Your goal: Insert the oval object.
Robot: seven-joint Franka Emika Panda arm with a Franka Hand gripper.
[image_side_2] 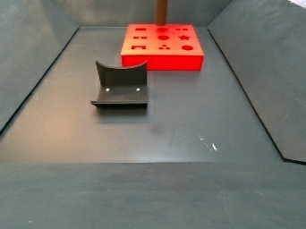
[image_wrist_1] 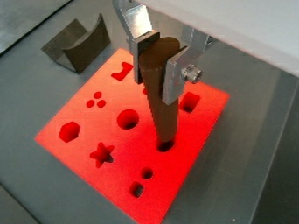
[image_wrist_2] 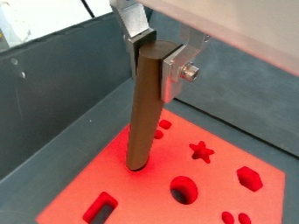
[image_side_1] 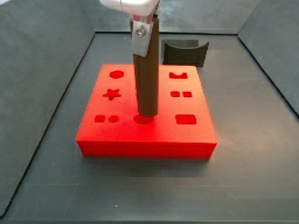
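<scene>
Brown, smooth and straight, the oval object (image_side_1: 145, 83) stands with its long axis vertical, top end up in the gripper (image_side_1: 142, 35) and bottom end down at the red block (image_side_1: 93, 131). In both wrist views the peg (image_wrist_1: 159, 92) (image_wrist_2: 147, 105) sits between the two silver fingers (image_wrist_1: 174, 74), which are clamped on its upper end; the jaws are narrow, holding the peg. The gripper (image_wrist_1: 156, 54) is directly above the block, peg hanging straight below it.

Lower tip: in a side view it is just over a hole near the block's middle front; in a wrist view it shows right at a hole, gap not readable.

Dark grey fixture (image_side_2: 120, 86) stands on the floor, well apart from the block (image_side_2: 164, 49) in one side view, and just behind the block (image_side_1: 184, 51) in the other.
</scene>
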